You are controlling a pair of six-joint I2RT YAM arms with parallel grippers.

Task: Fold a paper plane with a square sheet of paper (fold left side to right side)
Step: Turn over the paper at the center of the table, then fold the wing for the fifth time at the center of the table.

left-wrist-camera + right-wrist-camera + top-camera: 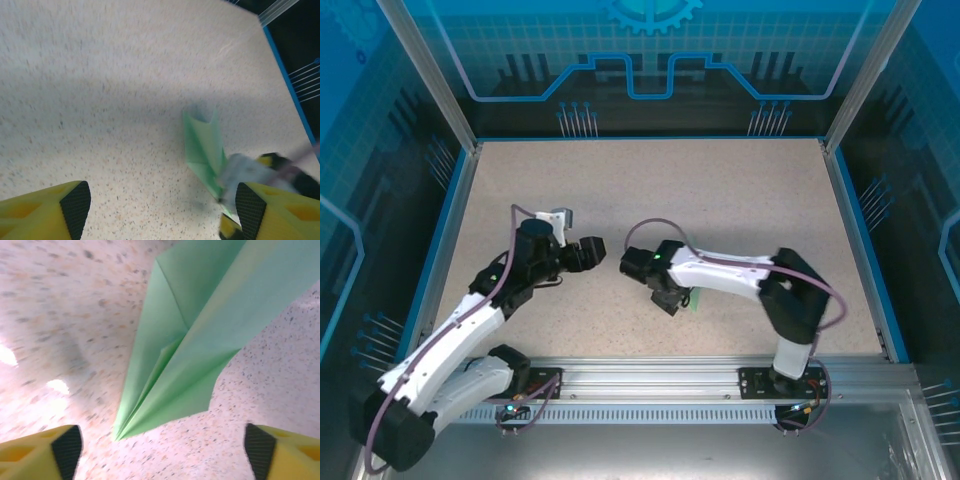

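The square sheet of paper stands folded into a pale mint-green paper plane (200,335), a pointed dart with a centre crease, lying on the speckled table. Its tip points toward my right gripper (162,455), which is open just above it with nothing between the fingers. From above, a small green corner of the plane (689,300) peeks out beside the right gripper (672,298). My left gripper (592,250) is open to the left of it, apart from the paper. In the left wrist view the plane (202,145) lies ahead and right of the left gripper (162,210), next to the blurred right gripper (245,172).
The speckled beige table (720,190) is framed by blue side rails (865,240) and a metal rail (650,372) along the near edge where the arm bases sit. Open tabletop stretches behind and to both sides of the grippers.
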